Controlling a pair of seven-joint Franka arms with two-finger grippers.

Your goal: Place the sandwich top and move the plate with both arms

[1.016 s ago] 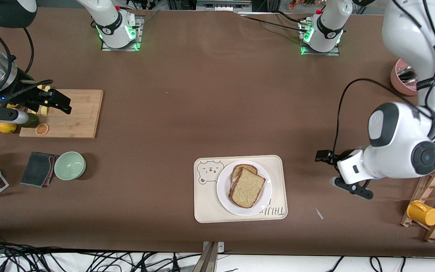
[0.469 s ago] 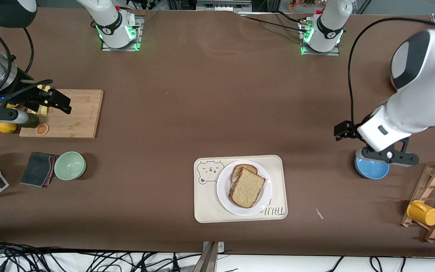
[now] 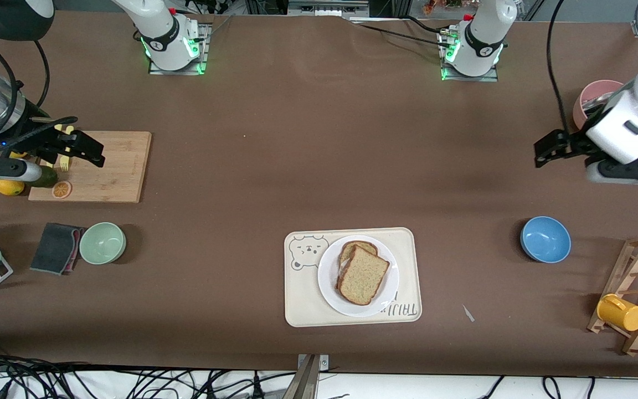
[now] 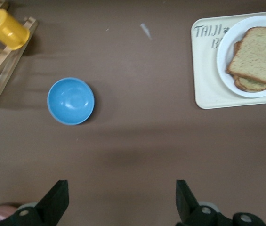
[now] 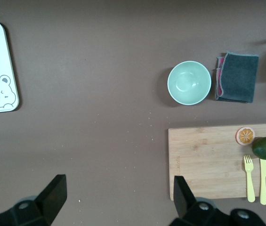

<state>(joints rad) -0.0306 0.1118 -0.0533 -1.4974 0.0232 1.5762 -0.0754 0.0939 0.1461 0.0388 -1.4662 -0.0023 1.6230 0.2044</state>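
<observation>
The sandwich top [image 3: 363, 274], a speckled brown bread slice, lies on a second slice on the white plate [image 3: 327, 282]. The plate stands on the cream bear-print tray [image 3: 302, 302]. The slice [image 4: 257, 54], the plate [image 4: 224, 70] and the tray [image 4: 208, 89] also show in the left wrist view. My left gripper [image 3: 626, 173] is open and empty, up in the air near the pink bowl [image 3: 596, 102]; its jaws [image 4: 122, 207] stand wide over bare table. My right gripper [image 3: 6, 170] is open and empty, waiting over the cutting board's end of the table; its jaws [image 5: 118, 207] stand wide.
A blue bowl [image 3: 545, 239] sits beside the tray toward the left arm's end, with a wooden rack [image 3: 637, 293] and yellow cup [image 3: 621, 312] past it. Toward the right arm's end are a cutting board [image 3: 103, 166], a green bowl [image 3: 102, 243] and a grey cloth [image 3: 56, 247].
My left arm has risen and swung away from the tray toward the pink bowl, uncovering the blue bowl. The right arm and the sandwich have not moved.
</observation>
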